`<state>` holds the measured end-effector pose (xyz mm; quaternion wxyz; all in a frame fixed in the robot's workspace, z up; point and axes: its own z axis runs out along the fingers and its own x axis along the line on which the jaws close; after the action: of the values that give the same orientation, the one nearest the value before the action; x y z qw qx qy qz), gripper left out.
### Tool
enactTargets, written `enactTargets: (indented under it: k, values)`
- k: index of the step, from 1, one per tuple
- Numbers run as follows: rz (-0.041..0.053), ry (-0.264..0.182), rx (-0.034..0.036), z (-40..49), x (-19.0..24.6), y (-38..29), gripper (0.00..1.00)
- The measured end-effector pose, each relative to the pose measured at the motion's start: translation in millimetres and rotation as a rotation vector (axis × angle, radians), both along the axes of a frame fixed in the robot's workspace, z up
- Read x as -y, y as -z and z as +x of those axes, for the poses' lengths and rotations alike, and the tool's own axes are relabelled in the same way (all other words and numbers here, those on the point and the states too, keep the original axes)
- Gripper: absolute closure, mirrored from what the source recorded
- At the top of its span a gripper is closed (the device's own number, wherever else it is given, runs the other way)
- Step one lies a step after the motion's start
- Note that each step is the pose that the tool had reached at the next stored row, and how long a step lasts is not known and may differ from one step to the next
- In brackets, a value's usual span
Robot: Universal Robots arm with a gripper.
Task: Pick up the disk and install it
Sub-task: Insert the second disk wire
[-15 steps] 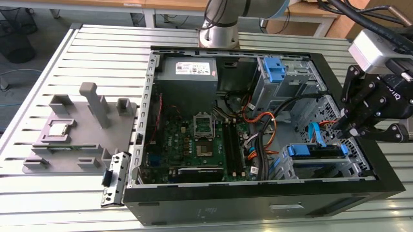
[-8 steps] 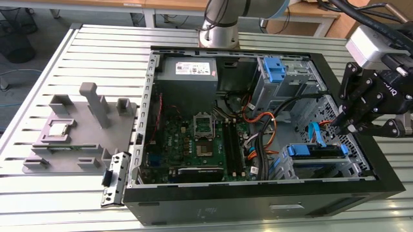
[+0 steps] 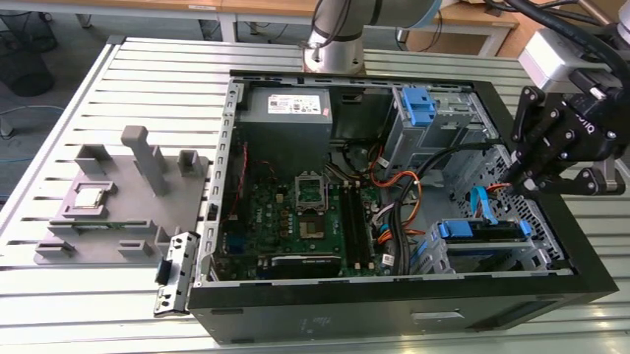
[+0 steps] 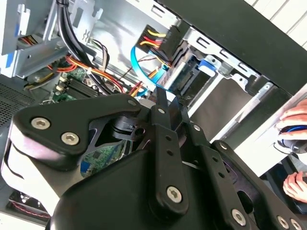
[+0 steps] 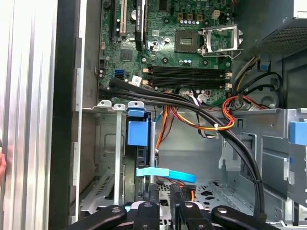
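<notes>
The disk [image 3: 479,230] is sitting in the lower drive bay of the open computer case [image 3: 394,310], its blue carrier rails lining up with the bay's slots, which suggests it is already seated. The pincer [image 3: 527,184] is hanging above the case's edge near the blue data cable [image 3: 479,203], its fingers [image 4: 165,103] drawn narrow and holding nothing.
</notes>
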<state>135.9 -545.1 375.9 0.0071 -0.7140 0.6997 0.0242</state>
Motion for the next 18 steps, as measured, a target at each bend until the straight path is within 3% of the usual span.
enactTargets:
  k: [7, 18]
  values:
    - [0.0031, 0.000, 0.0000, 0.0, -7.2, 0.5, 0.76]
    - [0.0038, 0.000, -0.0029, 3.7, -8.1, 0.4, 0.76]
